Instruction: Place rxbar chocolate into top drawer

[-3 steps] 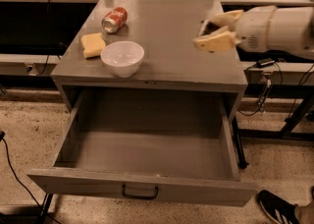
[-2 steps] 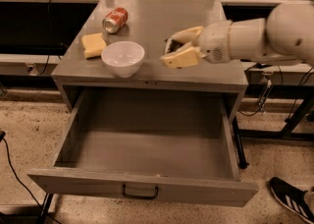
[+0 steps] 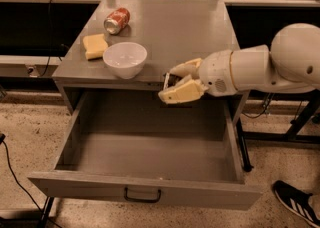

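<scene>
The top drawer [image 3: 150, 192] is pulled wide open below the grey table; its inside is bare and its front panel has a small dark handle [image 3: 142, 195]. My gripper [image 3: 172, 84] reaches in from the right and hovers at the table's front edge, over the back of the open drawer. Its cream fingers [image 3: 182, 92] are shut on the rxbar chocolate [image 3: 167, 78]. Only a small dark end of the bar with white marks shows between them.
On the table top [image 3: 185, 32] stand a white bowl [image 3: 125, 58], a yellow sponge [image 3: 95, 45] and a tipped red soda can [image 3: 116, 20], all at the left. A person's shoe [image 3: 297, 204] is on the floor at the bottom right. A cable [image 3: 12, 172] lies at the left.
My arm has swung left and forward with the bar, from over the table's right side to the table's front edge above the open drawer. The drawer and table things have not moved.
</scene>
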### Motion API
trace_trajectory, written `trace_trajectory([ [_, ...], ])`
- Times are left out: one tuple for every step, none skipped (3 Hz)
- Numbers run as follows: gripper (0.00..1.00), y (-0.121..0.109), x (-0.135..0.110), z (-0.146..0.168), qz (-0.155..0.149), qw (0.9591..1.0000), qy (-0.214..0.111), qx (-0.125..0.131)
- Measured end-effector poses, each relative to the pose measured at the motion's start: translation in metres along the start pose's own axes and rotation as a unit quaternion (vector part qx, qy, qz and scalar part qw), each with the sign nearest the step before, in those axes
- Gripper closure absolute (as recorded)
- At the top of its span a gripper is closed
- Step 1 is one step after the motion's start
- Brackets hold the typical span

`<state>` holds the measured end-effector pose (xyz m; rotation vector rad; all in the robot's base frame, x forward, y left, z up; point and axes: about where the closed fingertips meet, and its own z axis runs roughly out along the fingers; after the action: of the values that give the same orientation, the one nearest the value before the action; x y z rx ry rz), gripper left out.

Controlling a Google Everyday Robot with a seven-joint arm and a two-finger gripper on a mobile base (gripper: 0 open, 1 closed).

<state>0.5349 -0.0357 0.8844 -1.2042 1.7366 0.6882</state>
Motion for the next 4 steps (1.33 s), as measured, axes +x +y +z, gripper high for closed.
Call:
trace_trajectory([
  [1.0, 0.004, 0.003, 0.002, 0.001, 1.0, 0.004, -0.003],
  [1.0, 0.001, 0.01, 0.005, -0.001, 0.9998, 0.021, 0.007],
  [1.0, -0.005, 0.058, 0.006, -0.013, 0.999, 0.032, 0.027],
  [1.0, -0.008, 0.112, 0.0, -0.062, 0.9976, 0.022, 0.02],
])
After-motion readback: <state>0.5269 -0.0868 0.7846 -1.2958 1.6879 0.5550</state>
